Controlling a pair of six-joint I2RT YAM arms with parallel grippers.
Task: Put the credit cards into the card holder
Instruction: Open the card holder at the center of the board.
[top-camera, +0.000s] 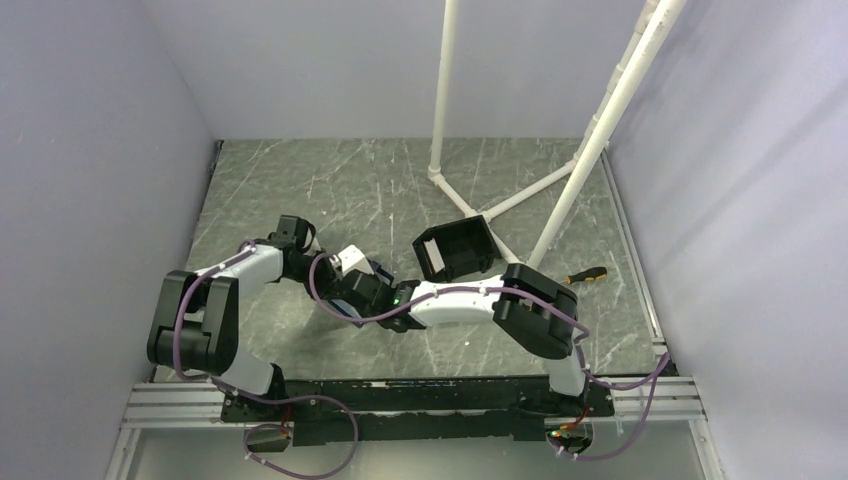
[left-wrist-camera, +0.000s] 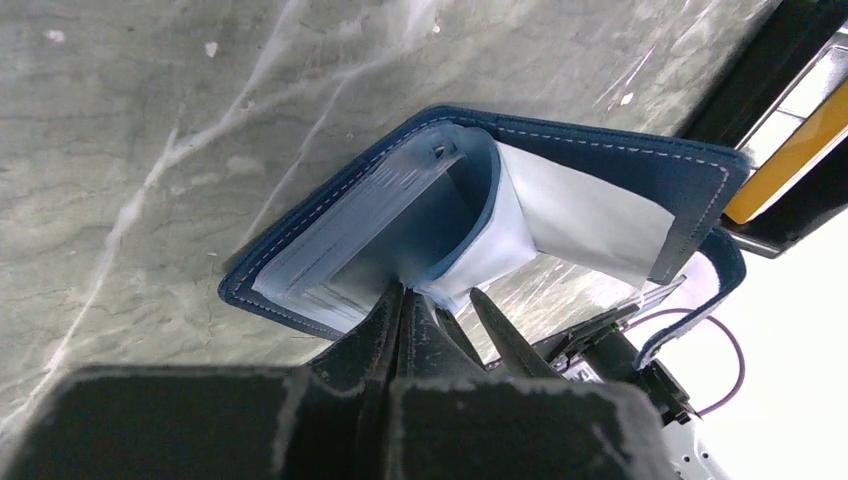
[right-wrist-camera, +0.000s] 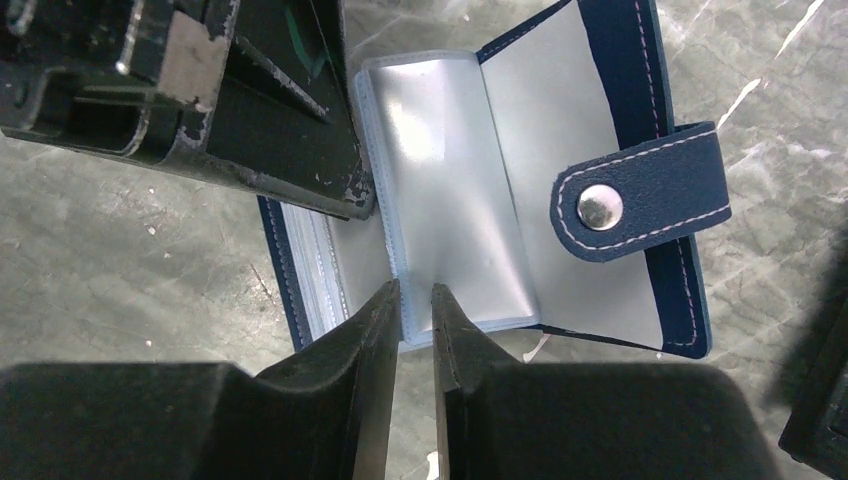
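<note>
The dark-blue card holder (right-wrist-camera: 640, 120) lies open on the table, its snap strap (right-wrist-camera: 640, 195) to the right and its clear sleeves (right-wrist-camera: 450, 190) fanned up. My left gripper (left-wrist-camera: 405, 292) is shut, its tips pinched on the near edge of a sleeve (left-wrist-camera: 400, 215). My right gripper (right-wrist-camera: 415, 300) comes from the opposite side and is slightly open at the lower edge of the raised sleeve bundle. In the top view both grippers meet over the card holder (top-camera: 337, 307). An orange-gold flat strip (left-wrist-camera: 790, 155) shows at the right edge, half hidden. I cannot tell whether it is one of the credit cards.
A black open box (top-camera: 455, 248) stands to the right of the grippers, its corner (right-wrist-camera: 815, 410) also near the right gripper. An orange-handled screwdriver (top-camera: 588, 274) lies to the right. A white pipe frame (top-camera: 470, 195) rises from the back of the marbled table.
</note>
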